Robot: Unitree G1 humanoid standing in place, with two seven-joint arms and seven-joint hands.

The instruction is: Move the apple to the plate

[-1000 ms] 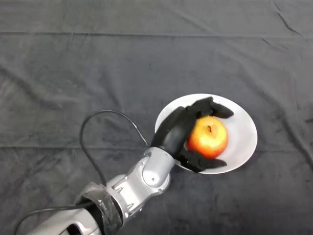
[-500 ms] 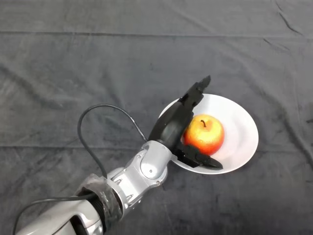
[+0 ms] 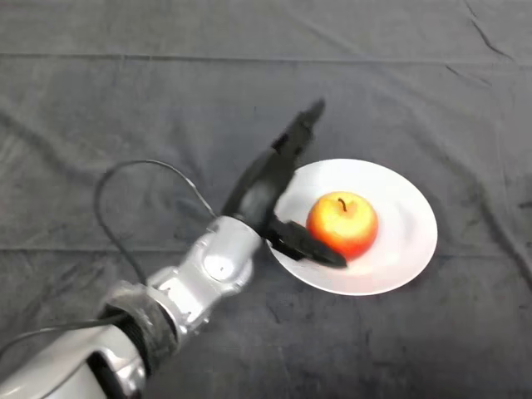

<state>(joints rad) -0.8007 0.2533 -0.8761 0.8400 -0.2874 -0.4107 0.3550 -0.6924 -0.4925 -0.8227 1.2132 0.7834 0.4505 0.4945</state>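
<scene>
A red and yellow apple (image 3: 342, 225) with a dark stem stands upright on the white plate (image 3: 407, 212) at the centre right of the dark cloth. My left hand (image 3: 262, 187) is open just left of the plate, clear of the apple. Its fingers (image 3: 298, 135) point straight up and away, and its thumb (image 3: 306, 244) lies over the plate's left rim, just left of the apple. The silver-grey arm (image 3: 199, 278) comes in from the lower left.
The dark cloth (image 3: 125, 116) covers the whole table, with creases at the back and the right.
My hand has let go of the apple, opened, and drawn back to the left. The apple stays on the plate, shifted slightly left.
</scene>
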